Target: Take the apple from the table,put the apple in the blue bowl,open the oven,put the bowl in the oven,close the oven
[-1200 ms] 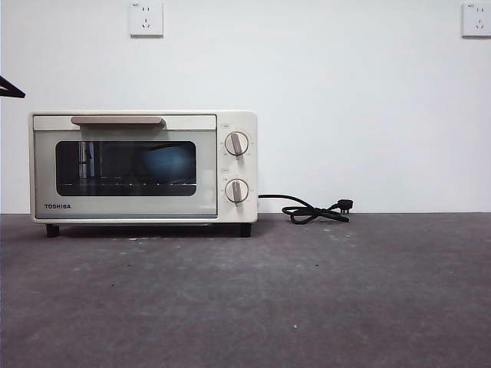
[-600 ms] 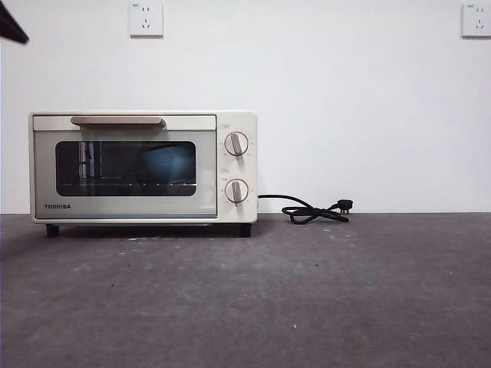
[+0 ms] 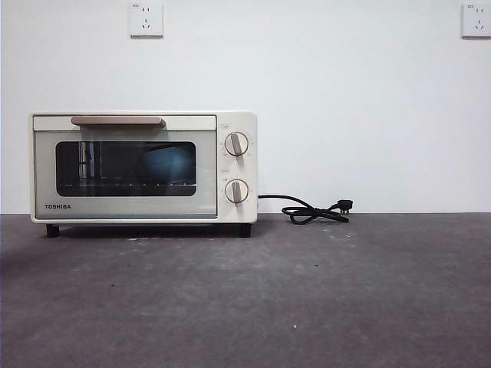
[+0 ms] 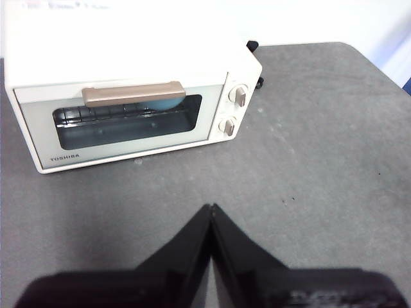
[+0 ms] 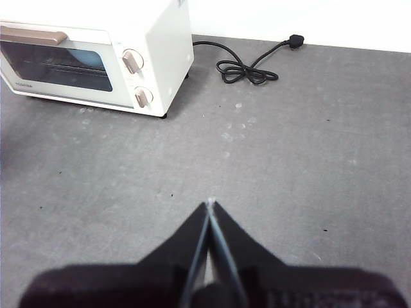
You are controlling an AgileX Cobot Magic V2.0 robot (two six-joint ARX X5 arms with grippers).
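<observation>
Two end effectors, both over bare table (image 3: 322, 299), nearest the cameras: left end effector (image 4: 211, 208) with jaws pressed together, holding nothing; right end effector (image 5: 210, 204) likewise pressed together, holding nothing. Neither shows in the front view. One oven (image 3: 143, 167) stands toward the table's far edge, left of middle, long axis along that edge, door shut and facing front. One tan bar handle (image 3: 116, 120) runs level across the door top. Two cream knobs (image 3: 236, 143), one above the other, on the oven's right side. "TOSHIBA" reads at the door's lower left. One blue bowl (image 4: 159, 104) sits on the rack inside, seen through the glass. Apple not visible. One black cord (image 3: 307, 210) lies coiled right of the oven by the far edge. Two wall sockets (image 3: 146, 18) above.
</observation>
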